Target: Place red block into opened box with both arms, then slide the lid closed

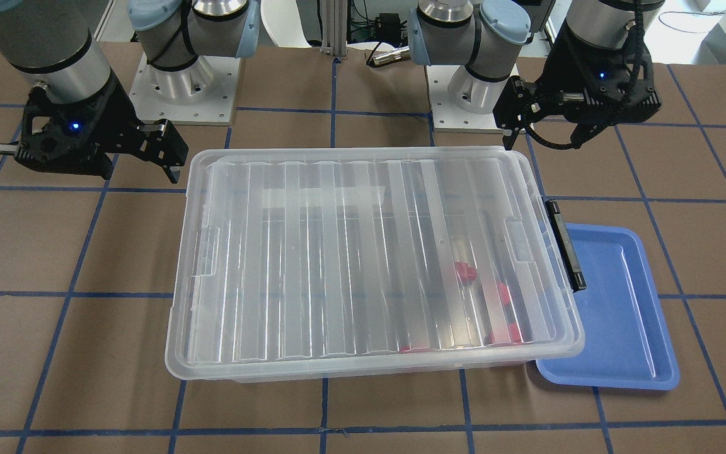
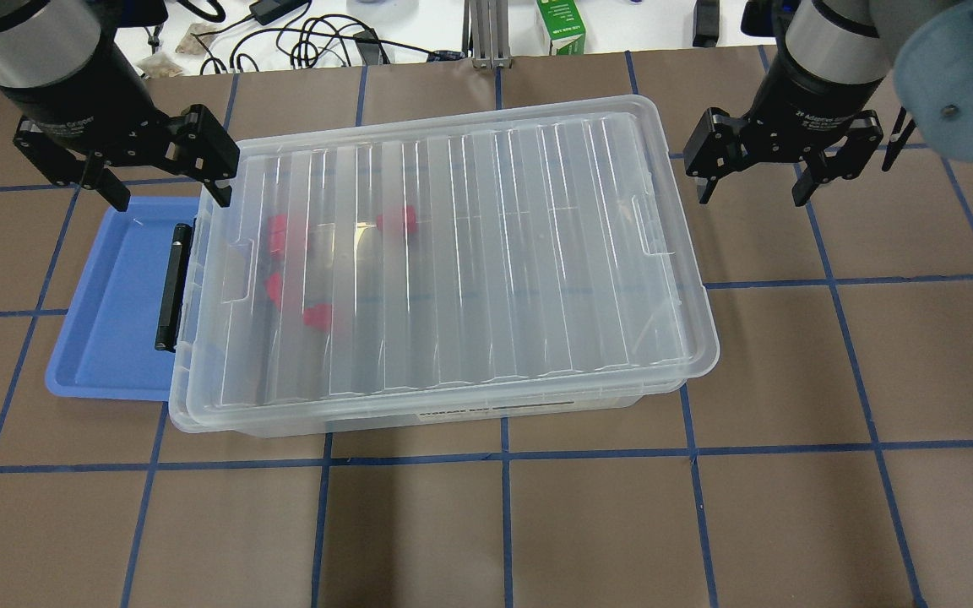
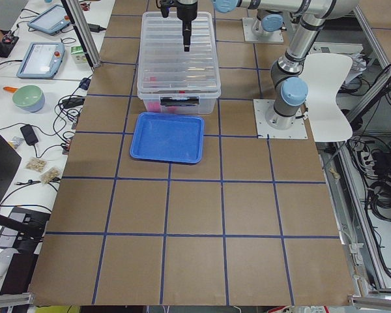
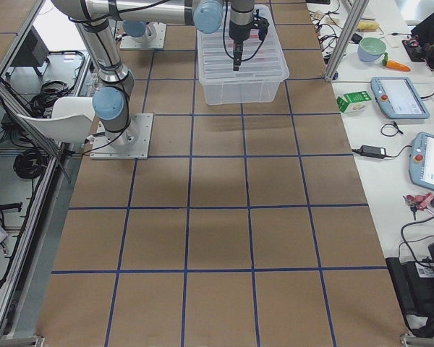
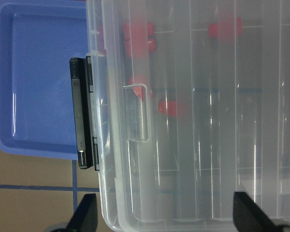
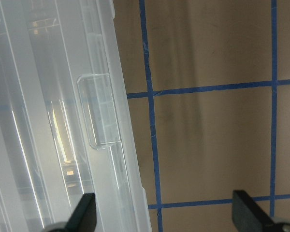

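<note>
The clear box [image 2: 453, 415] stands mid-table with its ribbed lid [image 2: 495, 253] lying over it and covering it; a narrow strip of box rim shows at the end with the black clip handle [image 2: 170, 287]. Through the lid I see red blocks on the box floor near that end, one red block [image 2: 398, 221] apart from the others [image 5: 171, 107]. My left gripper [image 2: 167, 190] hovers open over the box's far corner at the handle end. My right gripper [image 2: 752, 192] hovers open above bare table just beyond the opposite short end. Neither touches anything.
A blue tray [image 2: 106, 321] lies beside the handle end, partly under the box. Cables and a green carton [image 2: 560, 25] sit past the table's far edge. Both arm bases [image 1: 183, 94] stand on the robot's side.
</note>
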